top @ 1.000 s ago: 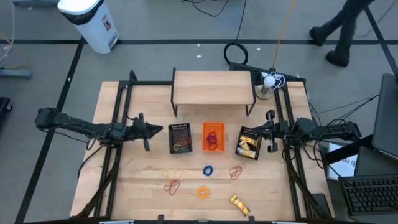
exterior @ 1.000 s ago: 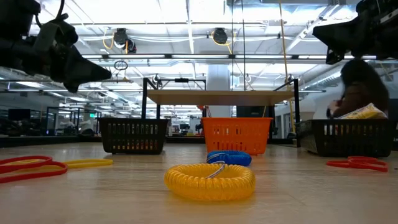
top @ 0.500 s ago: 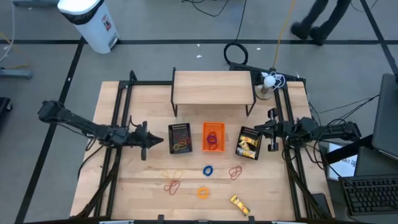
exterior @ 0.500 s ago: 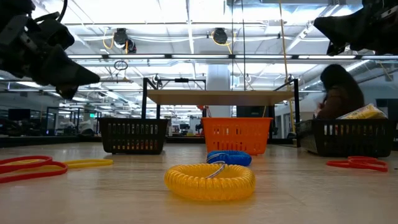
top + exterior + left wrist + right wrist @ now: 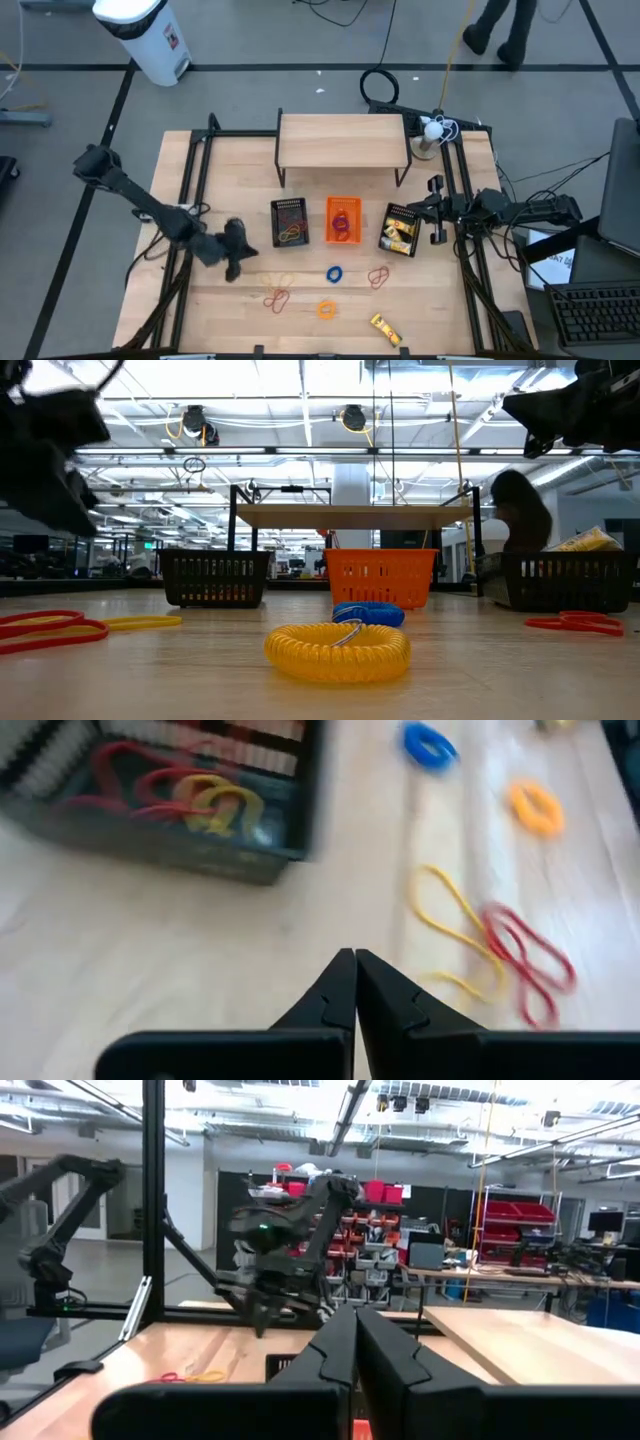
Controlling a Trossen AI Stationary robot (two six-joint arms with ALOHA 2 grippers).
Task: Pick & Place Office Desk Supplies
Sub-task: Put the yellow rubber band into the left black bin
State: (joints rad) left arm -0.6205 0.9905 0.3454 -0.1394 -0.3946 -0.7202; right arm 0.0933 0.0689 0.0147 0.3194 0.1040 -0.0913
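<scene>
Sorting layout, high view: three trays stand in a row below the small wooden shelf (image 5: 343, 140), apparently one per kind of supply. The left black mesh tray (image 5: 291, 221) holds rubber bands, the orange tray (image 5: 343, 220) holds rings, and the right black mesh tray (image 5: 401, 230) holds yellow pieces. Unsorted items lie nearer the table's front edge: red and tan rubber bands (image 5: 277, 295), a blue ring (image 5: 334, 273), an orange ring (image 5: 327, 309), another red band (image 5: 378, 277) and a yellow oblong piece (image 5: 386, 329). The left gripper (image 5: 234, 262) hangs beside the loose bands, probably to collect them. The right gripper (image 5: 436, 212) waits beside its tray.

Low view: the coiled orange ring (image 5: 337, 650) sits nearest, with the blue ring (image 5: 368, 614) just behind it. A person (image 5: 520, 520) shows in the room.

Left wrist view: fingertips pressed together, holding nothing, above bare wood between the banded tray (image 5: 160, 795) and the loose bands (image 5: 490, 940).

Right wrist view: fingers closed and empty, aimed across the table.
</scene>
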